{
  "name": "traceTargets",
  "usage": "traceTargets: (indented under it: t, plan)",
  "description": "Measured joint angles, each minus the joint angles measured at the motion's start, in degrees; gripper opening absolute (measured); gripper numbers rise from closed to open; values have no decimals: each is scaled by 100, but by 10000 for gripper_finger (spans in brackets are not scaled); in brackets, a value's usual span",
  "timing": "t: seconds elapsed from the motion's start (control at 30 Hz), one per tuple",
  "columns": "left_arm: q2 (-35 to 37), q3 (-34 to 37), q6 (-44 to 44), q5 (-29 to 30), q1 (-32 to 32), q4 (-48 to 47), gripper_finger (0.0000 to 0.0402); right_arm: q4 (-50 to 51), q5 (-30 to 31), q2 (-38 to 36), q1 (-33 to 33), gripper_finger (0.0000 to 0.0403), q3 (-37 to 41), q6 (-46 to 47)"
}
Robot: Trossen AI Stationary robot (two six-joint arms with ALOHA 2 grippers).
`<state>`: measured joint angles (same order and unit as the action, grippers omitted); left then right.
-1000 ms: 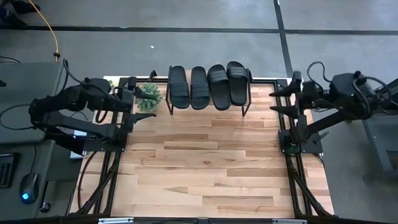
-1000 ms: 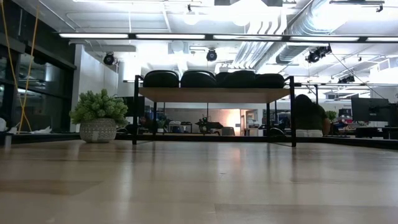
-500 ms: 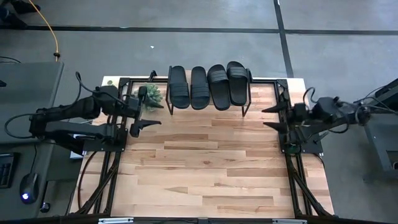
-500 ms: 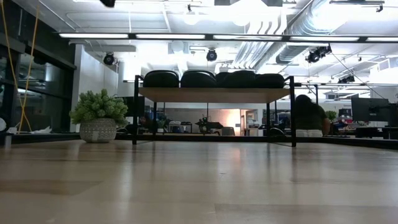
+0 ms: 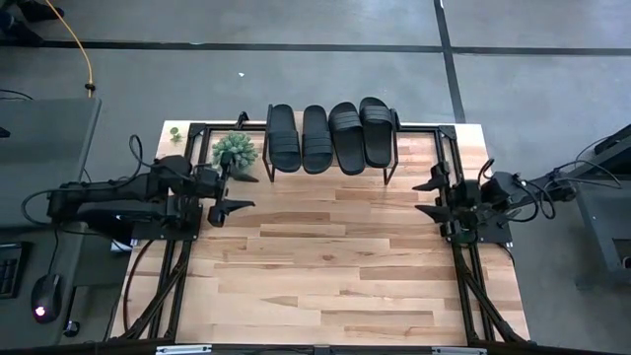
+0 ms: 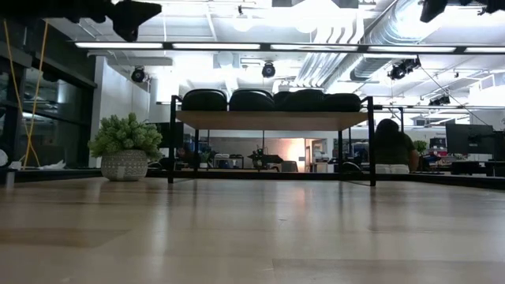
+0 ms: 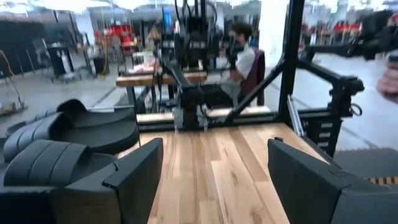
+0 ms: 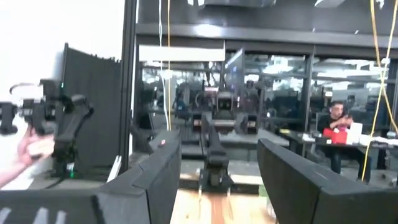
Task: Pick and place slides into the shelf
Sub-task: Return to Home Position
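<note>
Nearby, a potted plant [image 5: 235, 150] flanks the shelf [image 6: 268, 120] we see topped with slides [image 5: 330, 136]; left gripper [image 5: 235, 194] and right gripper [image 5: 430, 197] gape, empty.

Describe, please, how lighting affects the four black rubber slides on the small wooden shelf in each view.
Low view: backlit by ceiling strip lights, the matte black rubber slides on the light wooden shelf are plain silhouettes. High view: even light shows their straps. Left wrist view: slides softly lit, bright room behind. Right wrist view: no slides; glare whitens one side.
</note>
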<state>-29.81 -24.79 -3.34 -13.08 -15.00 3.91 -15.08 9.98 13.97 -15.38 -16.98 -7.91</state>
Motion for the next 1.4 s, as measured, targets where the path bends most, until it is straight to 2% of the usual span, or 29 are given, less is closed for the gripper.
traceTargets:
  t: [0.1,0.37,0.77,0.9,1.4]
  plan:
    - [183,280,60,6,-1,327,271,9,-2,-118,2,204,226,-8]
    - [519,585,78,-70,0,271,271,-734,123,-576,2,204,979,-112]
    - [580,1153,258,176,0,835,271,-984,167,-1196,2,204,1628,-96]
    - [580,1227,274,175,0,843,271,-692,446,-1374,2,204,1642,40]
    - [613,1657,376,175,0,1141,271,-470,603,-1368,2,204,1642,27]
